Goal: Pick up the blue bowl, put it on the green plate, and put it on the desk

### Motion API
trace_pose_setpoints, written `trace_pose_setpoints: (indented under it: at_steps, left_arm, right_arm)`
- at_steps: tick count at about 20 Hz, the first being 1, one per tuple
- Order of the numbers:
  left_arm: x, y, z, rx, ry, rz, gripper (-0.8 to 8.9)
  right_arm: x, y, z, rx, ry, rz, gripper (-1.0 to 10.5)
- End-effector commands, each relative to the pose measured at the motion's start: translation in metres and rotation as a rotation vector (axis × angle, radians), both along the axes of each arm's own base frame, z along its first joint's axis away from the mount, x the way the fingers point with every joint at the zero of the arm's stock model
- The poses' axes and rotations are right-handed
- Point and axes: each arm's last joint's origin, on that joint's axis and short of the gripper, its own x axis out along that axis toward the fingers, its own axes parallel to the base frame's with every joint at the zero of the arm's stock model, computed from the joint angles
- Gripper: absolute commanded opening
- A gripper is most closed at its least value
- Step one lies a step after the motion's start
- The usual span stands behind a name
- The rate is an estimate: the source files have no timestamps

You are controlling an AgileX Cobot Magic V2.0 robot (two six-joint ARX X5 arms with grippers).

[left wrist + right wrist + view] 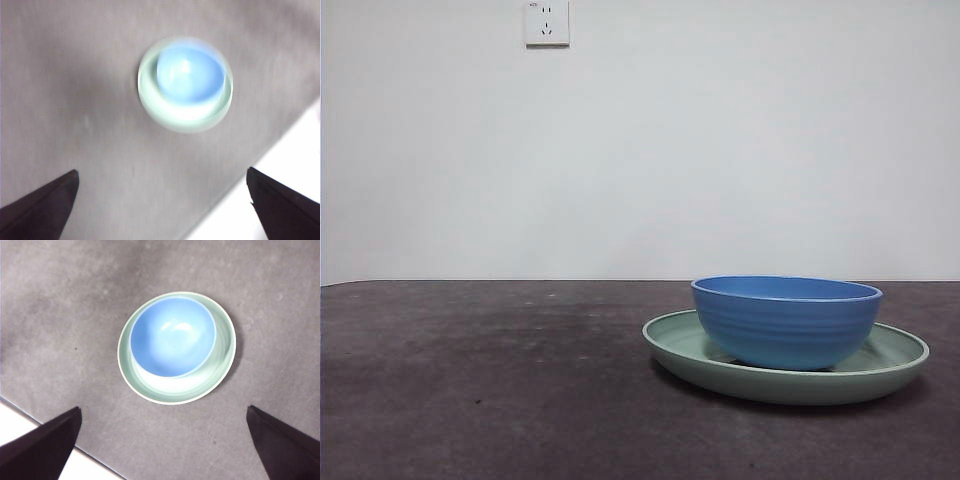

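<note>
On the lower right of the front view, the blue bowl (787,322) stands upright inside the green plate (890,372), and the plate lies flat on the dark grey desk (480,390). The bowl is empty and its rim is higher than the rim of the plate. It sits not exactly at the middle of the plate: in the right wrist view the blue bowl (173,336) is close to one side of the green plate (165,390), and a wider band of green shows on the other side. No arm appears in the front view. The left gripper (162,205) hangs high above the desk with its jaws spread wide and nothing between them; its picture is blurred, but the bowl (190,72) on the plate (165,107) can be recognised. The right gripper (163,442) is also high above, jaws wide apart and holding nothing. A white wall socket (547,22) is at the upper left of the front view.
</note>
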Motion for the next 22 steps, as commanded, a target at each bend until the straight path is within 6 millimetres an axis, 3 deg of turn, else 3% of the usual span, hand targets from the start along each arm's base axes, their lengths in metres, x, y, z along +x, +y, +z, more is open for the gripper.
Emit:
trace_pose_setpoints:
  at_steps: [1, 6, 12, 17, 22]
  left_arm:
    - [-0.019, 0.016, -0.015, -0.018, -0.034, -0.007, 6.56]
    - [-0.059, 0.049, -0.055, -0.15, -0.194, -0.009, 6.56]
    - [-0.066, 0.056, -0.081, -0.219, -0.235, 0.017, 6.56]
    - [-0.065, 0.055, -0.083, -0.216, -0.225, 0.02, 6.56]
    - [-0.066, 0.055, -0.083, -0.213, -0.226, 0.017, 6.56]
  right_arm:
    - [0.005, 0.001, 0.002, 0.004, 0.002, -0.001, 5.4]
    - [0.015, 0.003, -0.002, -0.002, 0.038, 0.0, 5.4]
    - [0.021, 0.004, -0.005, -0.005, 0.065, 0.002, 5.4]
    - [0.032, 0.003, -0.016, -0.074, 0.175, -0.059, 5.4]
    - [0.072, 0.006, -0.042, -0.211, 0.314, -0.138, 5.4]
